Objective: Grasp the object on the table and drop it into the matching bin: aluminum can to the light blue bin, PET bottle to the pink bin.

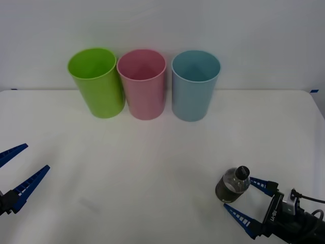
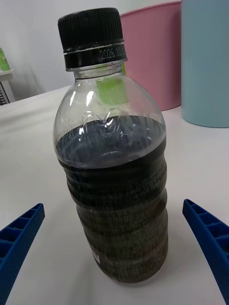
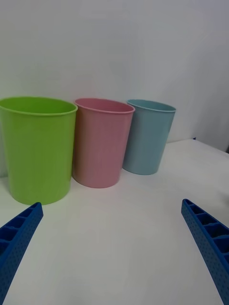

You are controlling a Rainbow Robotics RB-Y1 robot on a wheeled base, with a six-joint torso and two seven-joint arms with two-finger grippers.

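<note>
Right gripper (image 1: 244,201) spread around the bottle (image 1: 232,185), fingers not touching it.
Clear ribbed plastic, black cap, dark liquid about two-thirds up; it stands upright near the table's (image 1: 152,168) front right, well short of the pink bin (image 1: 142,86) and light blue bin (image 1: 194,87). Left gripper (image 1: 23,172) waits spread at front left.

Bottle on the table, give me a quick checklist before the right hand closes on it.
1. PET bottle upright on the table: ok.
2. Right hand open, one finger on each side of the bottle: ok.
3. Fingers touching the bottle: not yet, gaps on both sides.
4. Cap screwed on: ok.
5. Pink bin upright, mouth open, between the lime green bin and the light blue bin: ok.
6. Left hand open at the table's left edge, away from the bottle: ok.
</note>
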